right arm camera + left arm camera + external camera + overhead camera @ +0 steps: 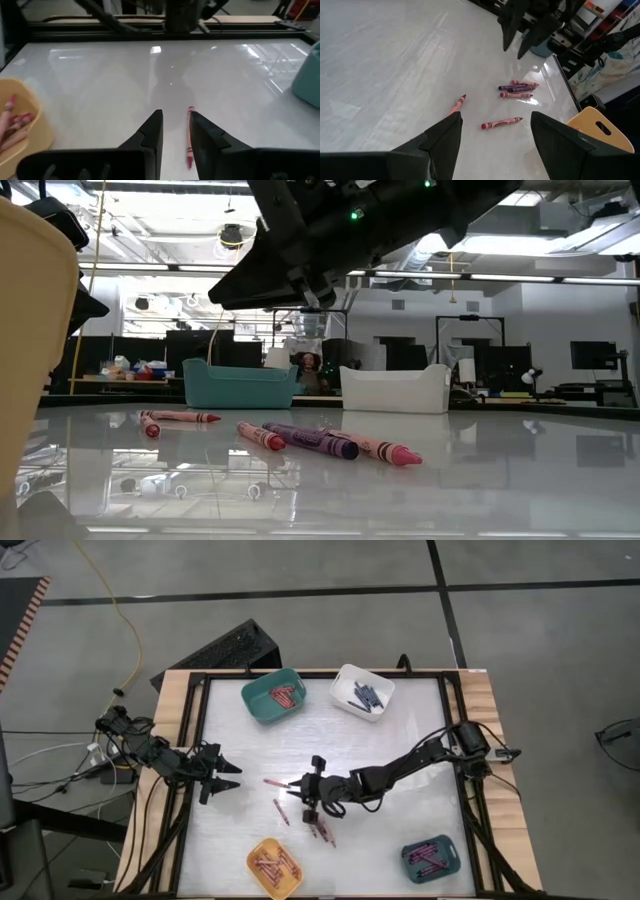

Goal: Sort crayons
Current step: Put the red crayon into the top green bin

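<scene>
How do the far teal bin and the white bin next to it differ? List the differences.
Colour: the far teal bin is teal, the white bin white. Contents: the far teal bin holds red crayons, the white bin dark blue-purple crayons. Both are open-topped and sit side by side.

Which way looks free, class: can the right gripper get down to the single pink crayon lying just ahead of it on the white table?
Probably yes. The right gripper hovers beside the thin pink crayon, fingers parted and empty. Nothing lies between them, and the left gripper waits well clear.
</scene>
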You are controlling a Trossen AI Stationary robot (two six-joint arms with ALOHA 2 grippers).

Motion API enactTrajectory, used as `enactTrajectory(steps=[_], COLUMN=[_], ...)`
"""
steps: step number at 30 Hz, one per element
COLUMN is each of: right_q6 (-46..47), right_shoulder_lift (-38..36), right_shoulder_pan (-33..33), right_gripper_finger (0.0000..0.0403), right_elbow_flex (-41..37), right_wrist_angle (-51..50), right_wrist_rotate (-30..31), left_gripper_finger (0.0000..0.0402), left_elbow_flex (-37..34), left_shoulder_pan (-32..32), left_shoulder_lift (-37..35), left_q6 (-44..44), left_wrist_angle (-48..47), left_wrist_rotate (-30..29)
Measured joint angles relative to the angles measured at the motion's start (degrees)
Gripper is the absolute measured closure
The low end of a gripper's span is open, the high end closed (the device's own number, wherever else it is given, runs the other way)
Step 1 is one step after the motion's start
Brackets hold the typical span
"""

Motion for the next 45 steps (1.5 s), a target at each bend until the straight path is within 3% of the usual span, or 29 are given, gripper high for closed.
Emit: enactTrajectory(steps=[6, 19, 28, 45], right_q6=[1.75, 6.46, 6.21, 4.33], right_shoulder_lift=[0.02, 0.09, 0.09, 0.09], right_shoulder_pan=[-0.10, -2.32, -2.36, -3.00], right_gripper_finger=[0.0310, 0.0305, 0.0272, 0.0273], right_elbow_flex=[0.00, -0.02, -0.02, -0.02], right_wrist_angle=[-1.32, -13.92, -14.59, -14.38], right_wrist_rotate=[1.03, 3.20, 3.12, -0.48], left_gripper_finger=[0.0174, 0.0174, 0.0174, 0.0174], left_elbow_flex=[0.01, 0.00, 0.00, 0.01], left_shoulder_pan=[0.00, 0.00, 0.00, 0.00], left_shoulder_lift=[0.01, 0.01, 0.01, 0.01], left_q6=[0.00, 0.00, 0.00, 0.00], left_wrist_angle=[0.00, 0.00, 0.00, 0.00], left_wrist_rotate=[0.02, -0.01, 0.01, 0.02])
